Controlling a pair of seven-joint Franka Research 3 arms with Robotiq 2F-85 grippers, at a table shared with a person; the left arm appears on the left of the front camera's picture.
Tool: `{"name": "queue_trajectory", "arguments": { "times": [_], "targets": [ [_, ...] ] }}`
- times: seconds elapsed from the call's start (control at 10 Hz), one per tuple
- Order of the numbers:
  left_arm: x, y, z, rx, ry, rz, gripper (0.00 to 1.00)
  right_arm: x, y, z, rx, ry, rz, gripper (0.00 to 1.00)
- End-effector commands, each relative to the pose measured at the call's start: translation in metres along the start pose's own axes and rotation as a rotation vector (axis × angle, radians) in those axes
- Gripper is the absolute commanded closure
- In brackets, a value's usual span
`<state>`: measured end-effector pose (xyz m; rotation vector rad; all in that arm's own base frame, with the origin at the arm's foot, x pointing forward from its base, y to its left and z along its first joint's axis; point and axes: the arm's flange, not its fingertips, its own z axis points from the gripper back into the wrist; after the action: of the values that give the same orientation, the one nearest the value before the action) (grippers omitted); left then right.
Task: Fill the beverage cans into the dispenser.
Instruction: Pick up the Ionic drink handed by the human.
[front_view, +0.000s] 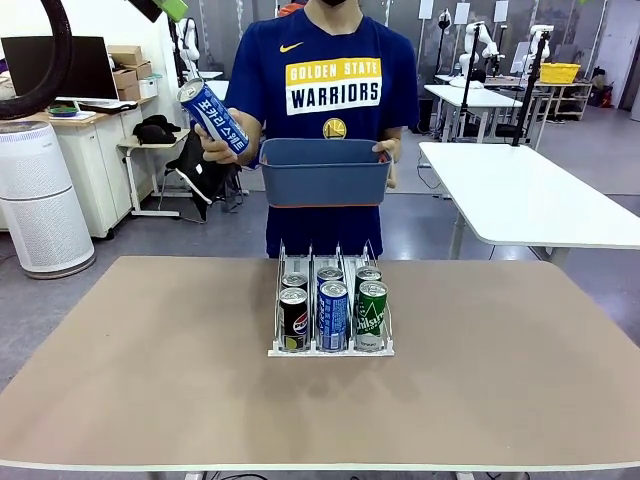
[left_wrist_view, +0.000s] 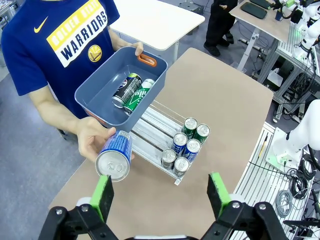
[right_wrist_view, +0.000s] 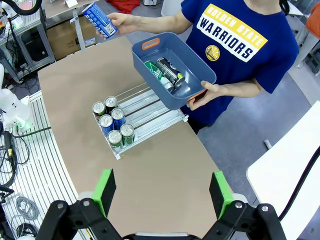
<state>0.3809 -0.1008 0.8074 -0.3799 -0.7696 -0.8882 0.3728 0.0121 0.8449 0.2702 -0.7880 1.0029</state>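
The dispenser (front_view: 330, 351) stands mid-table with two beverage cans in each of its three lanes: black (front_view: 294, 318), blue (front_view: 333, 315) and green (front_view: 371, 315) in front. Behind it, the person's hand holds a blue can (front_view: 213, 117) tilted in the air. In the left wrist view my left gripper (left_wrist_view: 160, 195) hangs open and empty high over the table's near corner, with that blue can (left_wrist_view: 114, 157) just ahead of its left pad and the dispenser (left_wrist_view: 150, 127) farther off. My right gripper (right_wrist_view: 162, 192) is open too, high above the tabletop, well short of the dispenser (right_wrist_view: 150, 112).
The person holds a blue-grey tub (front_view: 325, 175) above the dispenser's far end. A black can (left_wrist_view: 126, 90) and a green can (left_wrist_view: 140, 92) lie inside it. Bare tabletop (front_view: 150, 380) surrounds the dispenser. A second white table (front_view: 530, 200) stands at the back right.
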Motion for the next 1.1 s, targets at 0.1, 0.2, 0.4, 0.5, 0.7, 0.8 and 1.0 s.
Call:
{"name": "queue_trajectory", "arguments": {
  "times": [0.1, 0.2, 0.4, 0.5, 0.7, 0.8, 1.0],
  "targets": [
    [0.003, -0.003, -0.01, 0.045, 0.039, -0.011, 0.0, 0.001, 0.0, 0.001, 0.001, -0.005, 0.0, 0.0],
    [0.001, 0.003, -0.014, 0.065, 0.07, -0.068, 0.0, 0.001, 0.0, 0.001, 0.001, -0.005, 0.0, 0.0],
    [-0.003, 0.019, -0.023, 0.157, 0.131, -0.116, 0.0, 0.001, 0.0, 0.001, 0.001, -0.005, 0.0, 0.0],
    [-0.004, 0.017, -0.031, 0.168, 0.143, -0.13, 0.0, 0.001, 0.0, 0.001, 0.001, -0.005, 0.0, 0.0],
    [-0.013, 0.016, -0.043, 0.166, 0.133, -0.177, 0.0, 0.001, 0.0, 0.001, 0.001, -0.005, 0.0, 0.0],
    [-0.018, 0.022, -0.056, 0.164, 0.101, -0.19, 0.0, 0.001, 0.0, 0.001, 0.001, -0.005, 0.0, 0.0],
    [-0.028, 0.022, -0.066, 0.129, 0.09, -0.194, 0.0, 0.001, 0.0, 0.001, 0.001, -0.005, 0.0, 0.0]
  ]
}}
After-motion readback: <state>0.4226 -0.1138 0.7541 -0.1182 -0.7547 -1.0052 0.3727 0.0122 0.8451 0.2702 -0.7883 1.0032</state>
